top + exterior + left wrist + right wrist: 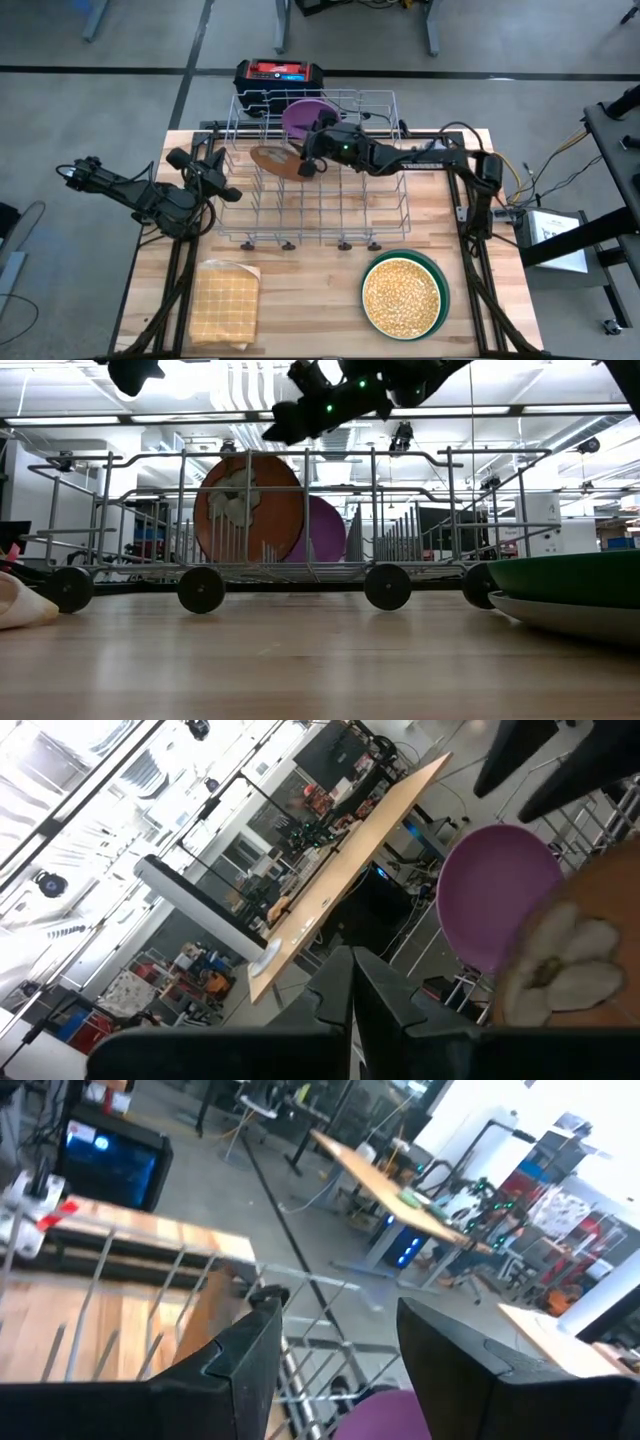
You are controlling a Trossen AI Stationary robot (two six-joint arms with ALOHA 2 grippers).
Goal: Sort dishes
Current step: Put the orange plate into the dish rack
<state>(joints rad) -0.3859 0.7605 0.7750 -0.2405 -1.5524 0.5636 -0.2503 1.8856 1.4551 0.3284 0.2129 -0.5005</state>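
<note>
Brown plate (271, 159) racked — right fingers (250, 1350) apart above.

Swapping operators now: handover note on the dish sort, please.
Right pincer: open, above the wire rack, by the brown plate; holds nothing.
Left pincer: shut, empty, waiting at the rack's left side.
Done: brown plate and purple plate stand on edge in the rack's far left part.
Left: yellow speckled plate lies on the green plate at the table's near right, on more plates that cannot be counted.
Tan cloth lies near left.
</note>
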